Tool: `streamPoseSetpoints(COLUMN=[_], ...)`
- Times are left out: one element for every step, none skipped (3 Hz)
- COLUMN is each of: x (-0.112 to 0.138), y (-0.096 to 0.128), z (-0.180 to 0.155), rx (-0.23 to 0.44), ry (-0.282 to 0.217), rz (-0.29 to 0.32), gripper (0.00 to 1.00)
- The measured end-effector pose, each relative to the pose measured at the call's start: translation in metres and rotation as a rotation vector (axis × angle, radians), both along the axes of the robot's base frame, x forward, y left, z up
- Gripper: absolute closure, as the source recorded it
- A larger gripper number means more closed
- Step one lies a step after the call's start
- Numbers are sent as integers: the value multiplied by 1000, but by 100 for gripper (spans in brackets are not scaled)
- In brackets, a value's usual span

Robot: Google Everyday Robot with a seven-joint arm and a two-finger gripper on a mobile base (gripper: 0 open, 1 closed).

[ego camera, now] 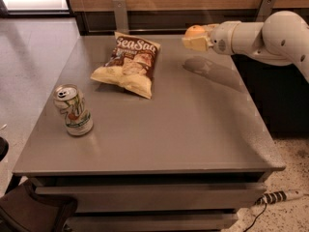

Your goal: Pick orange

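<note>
Gripper at far right of table, up in air, fingers closed around orange. Orange held clear of tabletop, its shadow with arm's on surface below. White arm reaches in from right. Chip bag lies flat near table's far middle. Soda can stands upright near left front edge, well apart from bag. Power strip on floor at right.
</note>
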State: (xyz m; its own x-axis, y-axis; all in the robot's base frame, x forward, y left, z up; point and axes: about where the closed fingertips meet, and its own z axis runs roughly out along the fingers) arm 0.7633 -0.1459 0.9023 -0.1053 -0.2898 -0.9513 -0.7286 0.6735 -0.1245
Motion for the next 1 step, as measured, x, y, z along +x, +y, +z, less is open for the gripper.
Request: streamPoseSetpoints(x=[-5], y=[-4], z=[25], rx=[-5], ry=[-62], rz=[-22], gripper=[100])
